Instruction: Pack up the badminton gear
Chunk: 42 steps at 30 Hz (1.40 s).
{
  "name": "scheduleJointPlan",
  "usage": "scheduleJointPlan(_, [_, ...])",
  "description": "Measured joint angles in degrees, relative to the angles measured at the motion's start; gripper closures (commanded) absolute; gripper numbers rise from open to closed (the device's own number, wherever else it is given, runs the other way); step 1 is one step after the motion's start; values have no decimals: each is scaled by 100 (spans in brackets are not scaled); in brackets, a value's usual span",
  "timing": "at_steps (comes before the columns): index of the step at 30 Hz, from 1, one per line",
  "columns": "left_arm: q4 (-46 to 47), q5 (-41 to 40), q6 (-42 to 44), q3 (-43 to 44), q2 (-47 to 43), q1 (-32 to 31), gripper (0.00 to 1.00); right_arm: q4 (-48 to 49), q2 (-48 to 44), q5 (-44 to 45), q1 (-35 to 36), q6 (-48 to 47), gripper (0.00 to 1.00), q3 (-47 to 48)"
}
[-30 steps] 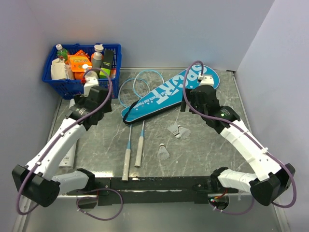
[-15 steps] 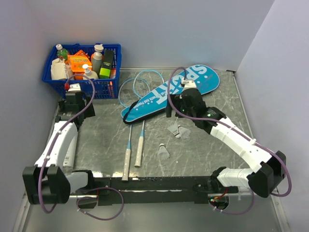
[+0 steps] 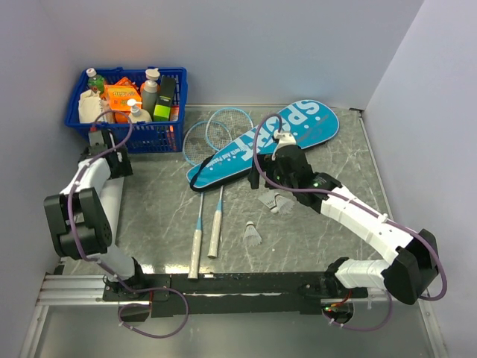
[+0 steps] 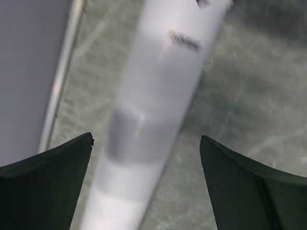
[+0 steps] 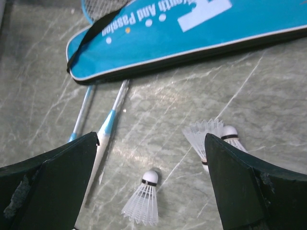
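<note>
**Status.** The right end effector [image 5: 151,136] has its fingers spread wide and holds nothing. It is poised above the tabletop [image 3: 328,239], between the teal racket bag [image 3: 261,142] and the shuttlecocks [image 5: 144,201]. The left end effector [image 4: 145,138] is likewise spread and empty. It hangs over a white tube [image 4: 153,96] that lies along the left edge of the tabletop, near the blue basket [image 3: 127,104].

**Gear location.** Two rackets [image 3: 215,237] lie side by side, heads partly under the bag and handles toward the arm bases. Three shuttlecocks lie loose to the right of the shafts, two of them touching. Nothing appears packed yet.

**Hazards.**
- Crushed feathers: closing on a skirt instead of the cork base is likely to deform it.
- Double pick: the touching pair may be pinched together, and one may then drop.
- Bag shift: the bag rests on the racket heads, so dragging either item may move the other.
- Snagging: the bag's black strap lies near the racket shafts and could catch a finger.
- Tube roll: an off-centre closure may push the tube against the wall.
</note>
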Motion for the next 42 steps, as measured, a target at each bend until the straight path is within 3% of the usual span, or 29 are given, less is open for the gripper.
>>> scheduleJointPlan(6, [221, 201, 330, 566, 623, 297, 4, 195, -7, -153, 59, 17, 0, -323])
scheduleJointPlan(13, [275, 531, 651, 334, 890, 306, 10, 356, 4, -210, 63, 20, 0, -330])
scheduleJointPlan(25, [791, 866, 1014, 15, 883, 186, 40, 599, -74, -345, 63, 146, 0, -737])
scheduleJointPlan(28, [907, 798, 1047, -33, 881, 59, 57, 603, -254, -345, 63, 195, 0, -931])
scheduleJointPlan(29, [940, 765, 1051, -52, 872, 24, 72, 592, -306, -343, 63, 212, 0, -966])
scheduleJointPlan(35, [1268, 601, 1067, -492, 581, -219, 97, 584, -660, -348, 63, 332, 0, -1106])
scheduleJointPlan(42, [951, 380, 988, -927, -76, -944, 99, 511, -887, -343, 173, 452, 0, -1169])
